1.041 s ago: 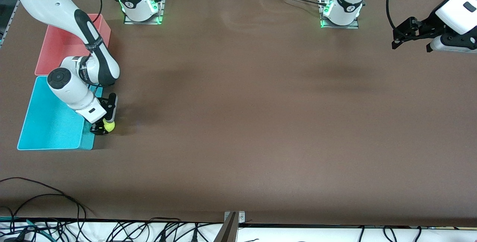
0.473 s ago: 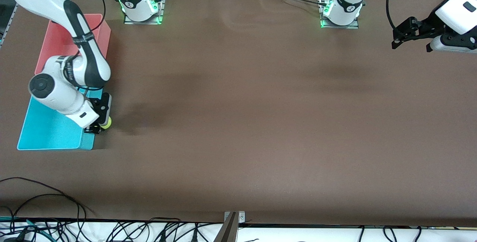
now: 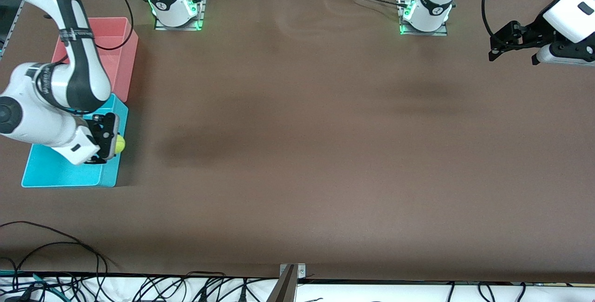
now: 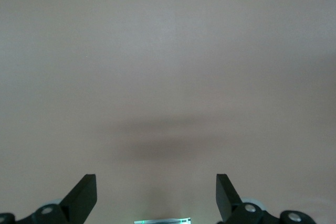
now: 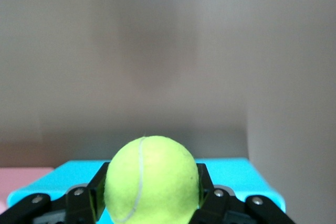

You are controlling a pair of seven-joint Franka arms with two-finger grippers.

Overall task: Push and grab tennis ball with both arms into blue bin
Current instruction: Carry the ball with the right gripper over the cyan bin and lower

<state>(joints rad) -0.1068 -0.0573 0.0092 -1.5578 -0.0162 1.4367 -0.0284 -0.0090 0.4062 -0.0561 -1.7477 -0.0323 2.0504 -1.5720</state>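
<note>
At the left edge of the front view we are seeing the right gripper holding the tennis ball. Its two black fingers are clamped against the ball's sides, and the ball is bulging out between them. The ball is hanging in the air over the blue bin, above the bin's wall that faces the middle of the table. In the right wrist view the tennis ball is filling the lower centre of the frame, with a pale seam curving down its fuzzy yellow-green face. There the fingers are pressing it from both sides, and the blue bin's rim is showing as a cyan band low in the frame, just under the ball.

The blue bin is sitting in the lower left part of the front view, at the right arm's end of the table. The pink bin is sitting directly above it in the frame, touching it or nearly so, and the right arm is crossing over both.

In the upper right corner of the front view the left gripper is waiting in the air over the brown table. In the left wrist view the left gripper is standing wide open, its two black fingertips well apart at the bottom of the frame and gripping nothing.
</note>
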